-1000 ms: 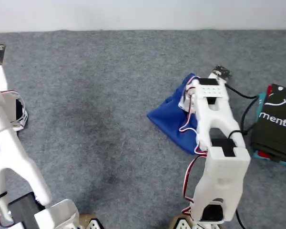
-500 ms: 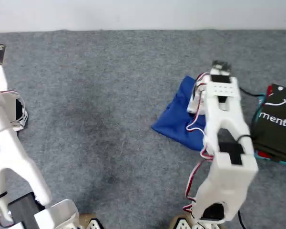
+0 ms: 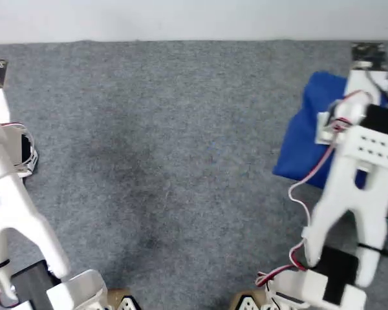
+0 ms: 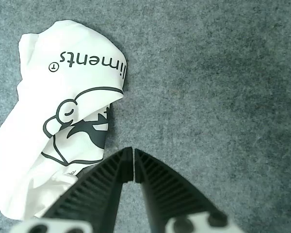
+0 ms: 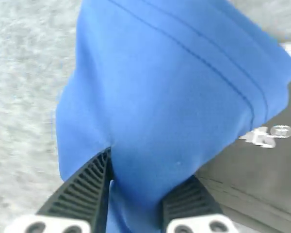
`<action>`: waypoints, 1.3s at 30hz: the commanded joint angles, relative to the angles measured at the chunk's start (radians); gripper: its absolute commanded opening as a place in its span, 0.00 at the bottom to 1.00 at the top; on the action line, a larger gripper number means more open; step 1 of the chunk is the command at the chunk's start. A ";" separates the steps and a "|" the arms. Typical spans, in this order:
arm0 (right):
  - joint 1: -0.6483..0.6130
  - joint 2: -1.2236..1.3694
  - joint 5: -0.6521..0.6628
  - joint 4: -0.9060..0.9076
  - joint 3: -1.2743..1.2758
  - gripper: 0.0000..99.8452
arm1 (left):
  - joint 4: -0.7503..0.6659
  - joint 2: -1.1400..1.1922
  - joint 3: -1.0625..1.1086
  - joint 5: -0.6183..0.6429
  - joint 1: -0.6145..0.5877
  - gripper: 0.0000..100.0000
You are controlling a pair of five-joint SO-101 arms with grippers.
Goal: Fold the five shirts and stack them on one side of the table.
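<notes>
One grey carpeted table, pale wall behind

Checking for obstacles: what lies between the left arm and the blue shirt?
Bare grey table covering, from the left arm to the blue shirt, as the high view shows.

The right arm swung out toward the right edge of the surface. Its claw carried the blue shirt away from the middle and up against the dark folded stack.
</notes>
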 commanded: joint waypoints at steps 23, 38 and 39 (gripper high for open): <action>0.443 0.254 0.285 -0.323 -0.021 0.26 | 0.017 -0.043 -0.001 -0.005 0.006 0.01; 0.432 0.120 0.249 -0.027 -0.176 0.21 | 0.017 -0.043 -0.001 -0.005 0.006 0.01; 0.426 0.137 0.249 -0.033 -0.181 0.16 | 0.017 -0.043 -0.001 -0.005 0.006 0.01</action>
